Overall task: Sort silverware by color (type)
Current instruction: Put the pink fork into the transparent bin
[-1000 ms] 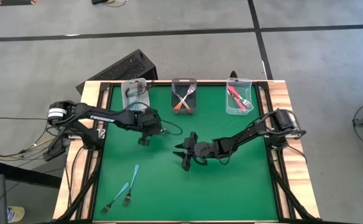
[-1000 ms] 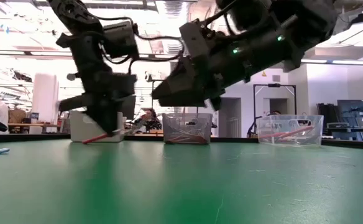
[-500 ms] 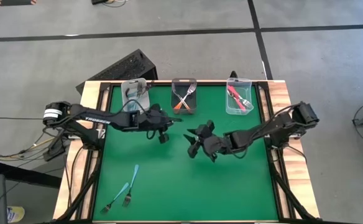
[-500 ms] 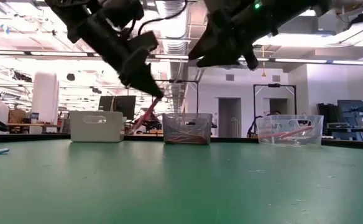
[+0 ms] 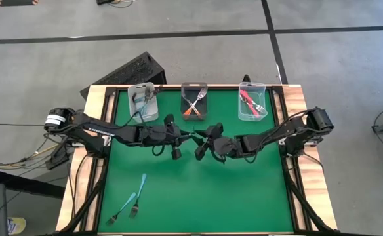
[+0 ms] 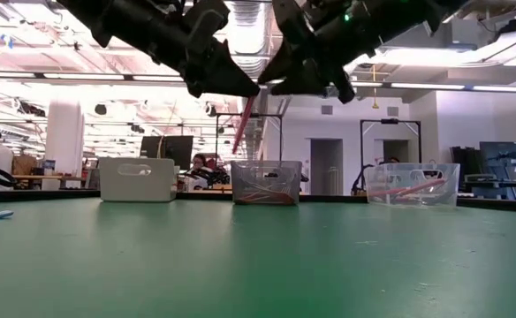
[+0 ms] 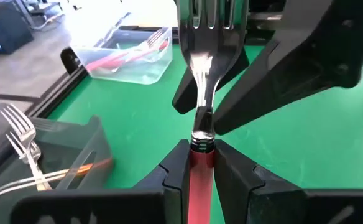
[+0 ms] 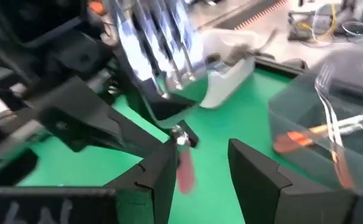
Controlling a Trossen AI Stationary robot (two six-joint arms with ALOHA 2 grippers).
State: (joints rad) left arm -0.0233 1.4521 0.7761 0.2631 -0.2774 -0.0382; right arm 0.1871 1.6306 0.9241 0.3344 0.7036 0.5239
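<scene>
My left gripper point(image 7: 201, 152) is shut on a pink-red-handled fork point(image 7: 200, 93), held in the air over the middle of the green table point(image 5: 244, 190). Its silver tines point(image 8: 160, 43) point up above my right gripper point(image 8: 200, 149). That gripper is open and faces the left one, its fingers standing on either side of the fork's neck without touching. In the low view the pink handle point(image 6: 243, 119) slants down between the two grippers. Two light blue forks point(image 5: 139, 187) point(image 5: 122, 210) lie flat near the table's near left corner. My left gripper pinches the fork between its two fingers point(image 7: 175, 165) at the handle's upper end point(image 7: 201, 163), just behind the metal collar. The fingers lie across the fork. The fork is lifted clear of the table, tines upward and the handle's free end slanting down.
Three small bins stand along the far edge: a pale one point(image 5: 143, 101) on the left with forks, a dark one point(image 5: 194, 100) in the middle with orange-handled forks, and a clear one point(image 5: 252, 101) on the right with pink-red forks. A wooden frame point(image 5: 303, 111) rims the table.
My left gripper has carried the pink-red fork up off the table from near the left bin toward the table's middle, swinging its tines upward. My right gripper has risen and moved toward the far edge until its open fingers flank the fork's neck.
</scene>
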